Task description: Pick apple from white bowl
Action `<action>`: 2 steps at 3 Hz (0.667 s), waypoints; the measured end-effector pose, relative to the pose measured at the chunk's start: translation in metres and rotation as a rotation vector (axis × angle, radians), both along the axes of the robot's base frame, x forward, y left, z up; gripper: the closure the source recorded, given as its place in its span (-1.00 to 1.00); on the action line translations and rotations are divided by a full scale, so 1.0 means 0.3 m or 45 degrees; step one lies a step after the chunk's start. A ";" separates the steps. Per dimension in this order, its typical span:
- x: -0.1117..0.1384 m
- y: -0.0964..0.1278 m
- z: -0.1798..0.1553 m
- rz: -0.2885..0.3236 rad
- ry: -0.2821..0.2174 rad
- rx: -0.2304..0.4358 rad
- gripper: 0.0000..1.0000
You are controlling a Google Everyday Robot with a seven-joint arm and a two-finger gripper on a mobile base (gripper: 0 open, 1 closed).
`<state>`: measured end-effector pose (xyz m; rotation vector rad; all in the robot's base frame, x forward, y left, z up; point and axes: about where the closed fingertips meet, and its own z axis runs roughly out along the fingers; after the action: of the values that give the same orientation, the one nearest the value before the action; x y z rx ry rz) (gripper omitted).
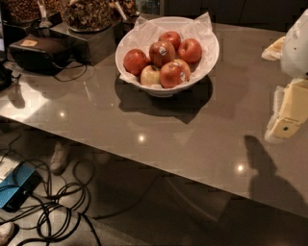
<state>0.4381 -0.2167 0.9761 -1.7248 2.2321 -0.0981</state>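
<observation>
The white bowl (202,65), lined with crumpled white paper, stands at the back middle of the grey-brown table. It holds several apples. The dark red apple (162,54) with a small white sticker on top lies in the middle of the pile. A red apple with a yellow patch and sticker (173,74) lies in front of it, and a pale yellow-green apple (150,75) lies to the front left. My gripper (288,115), pale yellow under a white arm part (294,48), hangs at the right edge, well to the right of the bowl and apart from it.
A black headset-like object (38,54) lies at the table's left. Glass jars of snacks (86,14) stand on a dark block behind it. The table's front edge (144,161) runs diagonally. Cables (57,206) and a blue box (14,190) lie on the floor below.
</observation>
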 end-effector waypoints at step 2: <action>0.192 0.119 0.118 -0.005 0.057 0.127 -1.00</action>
<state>0.4956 -0.1810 1.0115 -1.6862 2.2318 0.0514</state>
